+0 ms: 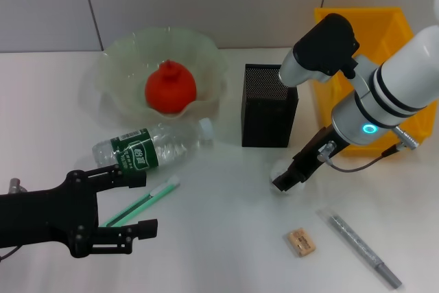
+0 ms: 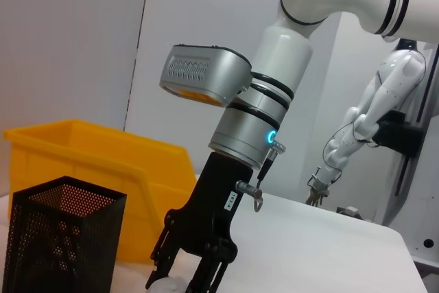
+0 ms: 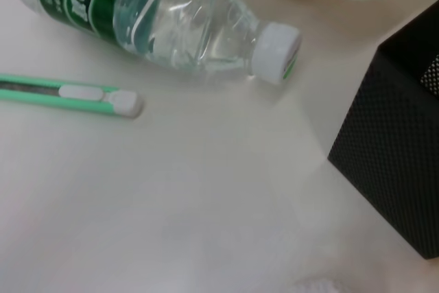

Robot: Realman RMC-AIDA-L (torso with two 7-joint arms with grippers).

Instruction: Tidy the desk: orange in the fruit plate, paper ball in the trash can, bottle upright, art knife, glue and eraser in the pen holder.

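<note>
Pickup of the paper ball looks like the step in hand. The right gripper [image 1: 282, 183] is down at the tabletop with its tip against the small crumpled white paper ball [image 1: 285, 168]. Whether it has closed on the ball or only stands over it cannot be told from any view. If it has no grip yet, the next move calls for a firm close on the ball. After that comes a lift clear of the table and a carry over the rim of the yellow plastic bin [image 1: 357, 18] behind the arm, which seems to serve as the trash can.

Just beside the gripper, on the robot's left, stands the black mesh square pen holder [image 1: 269, 104]. Nearer the robot than the gripper lie the small tan eraser [image 1: 302, 241] and the grey stick-shaped glue [image 1: 363, 248], both loose on the white table [image 1: 226, 252]. The right forearm slopes down steeply from a raised elbow, wrist bent toward the table.

The left gripper [image 1: 140, 202] hangs well above the table with its jaws wide apart, holding nothing, its arm reaching in level. Just beyond it lie the green art knife [image 1: 144, 200] and the clear plastic bottle with a green label [image 1: 147, 147], on its side. Farther off, the orange [image 1: 170, 87] already sits in the pale green wavy glass fruit plate [image 1: 113, 73].
</note>
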